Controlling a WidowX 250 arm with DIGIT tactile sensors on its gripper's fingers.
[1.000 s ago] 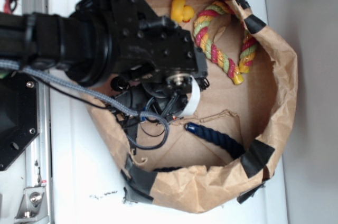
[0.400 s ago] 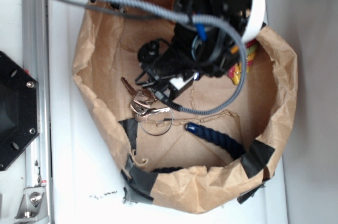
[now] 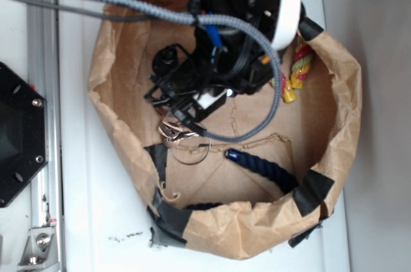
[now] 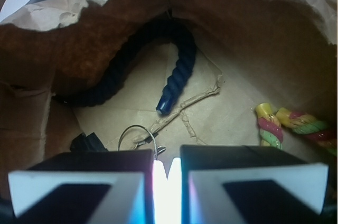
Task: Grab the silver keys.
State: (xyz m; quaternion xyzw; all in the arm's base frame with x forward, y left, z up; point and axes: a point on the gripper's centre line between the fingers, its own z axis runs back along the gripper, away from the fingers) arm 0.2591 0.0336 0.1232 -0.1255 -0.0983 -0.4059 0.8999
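The silver keys point(image 3: 174, 131) lie on the floor of the brown paper bag point(image 3: 350, 111), left of centre, with a thin wire ring point(image 3: 192, 151) trailing toward the dark blue rope. My gripper point(image 3: 182, 115) reaches down into the bag and covers the top of the bunch. In the wrist view the jaws of the gripper point(image 4: 167, 168) stand almost together, with a bright glare in the narrow gap. The keys' wire ring point(image 4: 132, 133) runs into that gap, and the key blades are hidden behind the fingers.
A dark blue rope point(image 3: 260, 164) point(image 4: 177, 76) curls along the bag's lower right. A red-yellow-green rope toy point(image 3: 299, 67) point(image 4: 288, 126) lies at the upper right, partly under the arm. The bag walls stand high all round. A black plate point(image 3: 16, 137) and a metal rail point(image 3: 42, 60) lie to the left.
The arm swung off the bag's left side, uncovering the keys. Then the gripper dropped left and down onto them, so the upper keys are now covered.
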